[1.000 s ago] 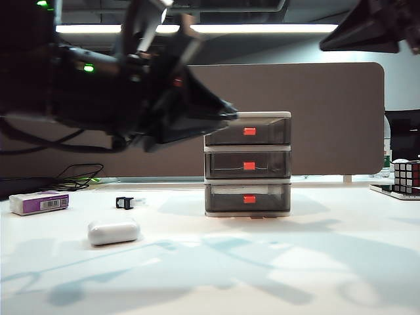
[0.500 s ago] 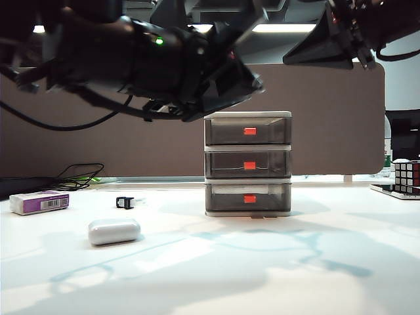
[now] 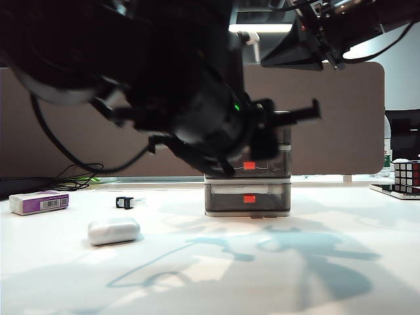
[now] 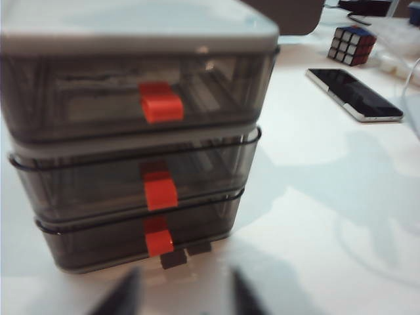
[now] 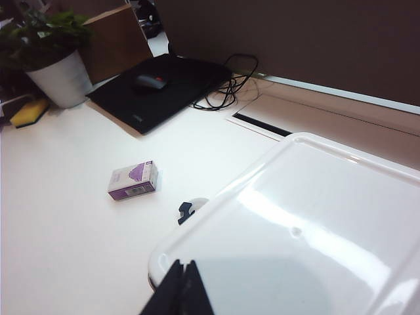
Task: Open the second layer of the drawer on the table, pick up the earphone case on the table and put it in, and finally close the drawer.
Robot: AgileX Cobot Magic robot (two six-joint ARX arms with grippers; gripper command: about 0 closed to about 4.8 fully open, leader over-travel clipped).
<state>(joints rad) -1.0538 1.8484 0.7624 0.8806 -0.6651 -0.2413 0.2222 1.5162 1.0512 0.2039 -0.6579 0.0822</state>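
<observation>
The drawer fills the left wrist view, all three smoky layers shut. The second layer shows its red-orange handle in the middle. My left gripper hovers just in front of the cabinet's middle layer, open, with nothing between its blurred fingers. In the exterior view the left arm's dark bulk covers the top of the drawer; the second layer's handle still shows. The earphone case lies on the table at the left. My right gripper is shut and empty above the cabinet's white top, high at the right.
A purple-and-white box and a small black clip lie behind the case. A Rubik's cube stands at the far right, a phone near it. A black pad with a mouse and a potted plant sit beyond.
My left arm has swung down in front of the cabinet, hiding its top drawer, and its jaws have widened. The right gripper has shifted left, over the cabinet.
</observation>
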